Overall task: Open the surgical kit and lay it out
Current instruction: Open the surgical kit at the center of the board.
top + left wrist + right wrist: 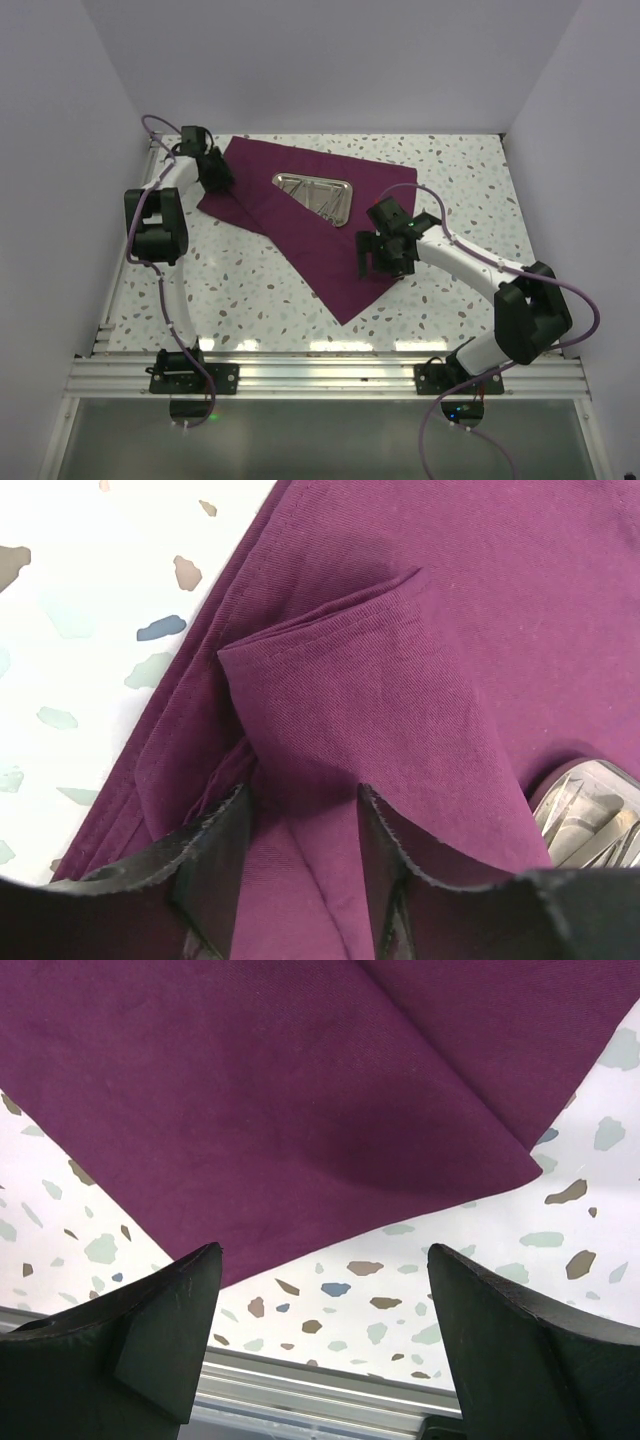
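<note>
The cloth [300, 245] lies spread on the speckled surface [240, 290], mostly across the far middle. 1 corner points toward the near edge and another reaches the far left. The tray [290, 182] sits on the cloth toward the far side, with thin silver instruments [325, 197] lying inside it; they are too small to tell apart.

The left tool [213, 172] is down at the cloth's left corner, left of the tray and apart from it. In its wrist view the 2 fingers [215, 860] stand partly apart. Cloth runs flat between and under them, and nothing is pinched. Just ahead of the fingers a folded flap of cloth rises in a soft ridge with a pointed corner. The end of the tray shows at the right edge of that view, partly tucked under a fold.

The right tool [383, 258] hangs over the cloth's right edge, nearer than the tray and well apart from the left tool. Its fingers [160, 1320] are spread wide and hold nothing; bare surface shows between them. Beyond them the cloth lies in 2 overlapping layers, the upper one ending in a corner toward the right.
</note>
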